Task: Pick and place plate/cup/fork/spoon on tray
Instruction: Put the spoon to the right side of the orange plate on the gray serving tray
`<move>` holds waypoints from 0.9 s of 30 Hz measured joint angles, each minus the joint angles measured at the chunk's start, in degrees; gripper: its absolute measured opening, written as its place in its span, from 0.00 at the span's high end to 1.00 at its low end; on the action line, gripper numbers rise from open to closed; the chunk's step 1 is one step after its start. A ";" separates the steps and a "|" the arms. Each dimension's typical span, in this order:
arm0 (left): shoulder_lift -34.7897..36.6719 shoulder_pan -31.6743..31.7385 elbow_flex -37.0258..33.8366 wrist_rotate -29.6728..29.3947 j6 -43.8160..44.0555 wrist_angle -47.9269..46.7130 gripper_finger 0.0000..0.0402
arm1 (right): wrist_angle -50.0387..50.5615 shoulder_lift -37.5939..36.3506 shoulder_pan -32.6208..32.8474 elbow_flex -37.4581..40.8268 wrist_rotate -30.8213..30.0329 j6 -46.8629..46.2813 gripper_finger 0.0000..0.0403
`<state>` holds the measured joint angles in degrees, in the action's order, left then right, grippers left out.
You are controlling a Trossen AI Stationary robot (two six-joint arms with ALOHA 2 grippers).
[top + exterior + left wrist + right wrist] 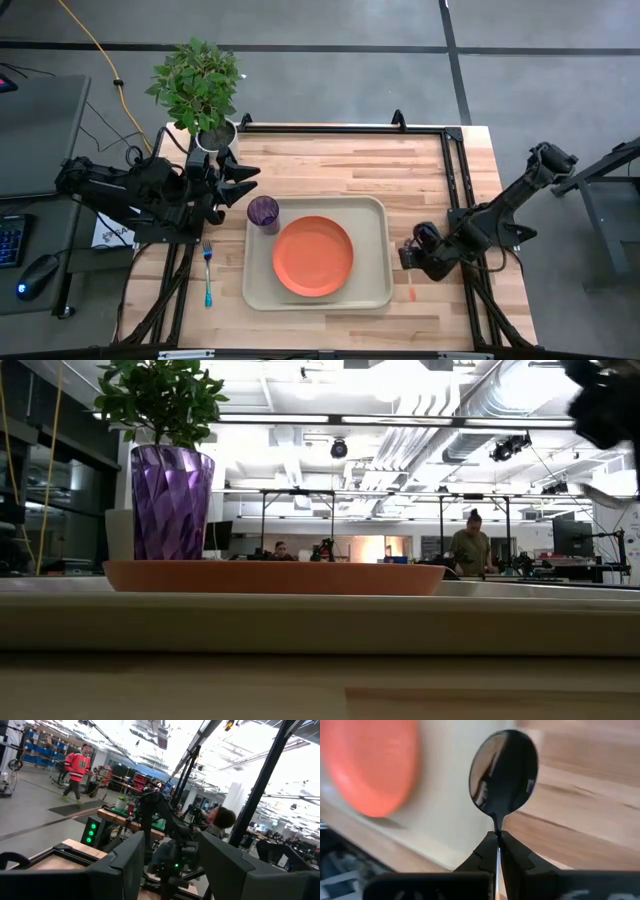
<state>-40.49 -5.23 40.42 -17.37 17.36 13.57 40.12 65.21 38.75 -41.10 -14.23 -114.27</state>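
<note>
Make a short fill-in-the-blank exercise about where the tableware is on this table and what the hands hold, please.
1. The round orange plastic plate lies on the beige rectangular ____.
2. The right hand is shut on the metal ____.
3. The blue-handled fork lies on the wooden table, ____ the tray.
4. The purple translucent cup stands in a tray ____.

Missing words: tray; spoon; outside; corner

The purple cup point(172, 502) stands behind the orange plate point(273, 577). Both are on the beige tray point(320, 622). A plant point(160, 400) rises behind the cup.
</note>
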 joint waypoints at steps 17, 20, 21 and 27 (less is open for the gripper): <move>0.00 0.01 0.02 0.00 0.01 0.01 0.58 | 4.05 9.77 -18.76 -20.83 1.07 30.24 1.00; 0.00 0.02 0.00 0.01 0.00 0.02 0.58 | 7.21 14.29 -19.90 -23.25 0.99 31.23 1.00; 0.00 -0.01 0.00 0.01 0.01 0.00 0.58 | 7.20 15.61 -20.12 -23.26 1.08 31.04 1.00; 0.00 0.02 0.00 0.02 0.01 0.02 0.58 | 7.54 23.38 -20.14 -23.30 3.56 25.96 1.00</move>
<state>-40.49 -5.21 40.42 -17.34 17.37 13.58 47.66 88.58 18.61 -64.40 -10.67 -88.31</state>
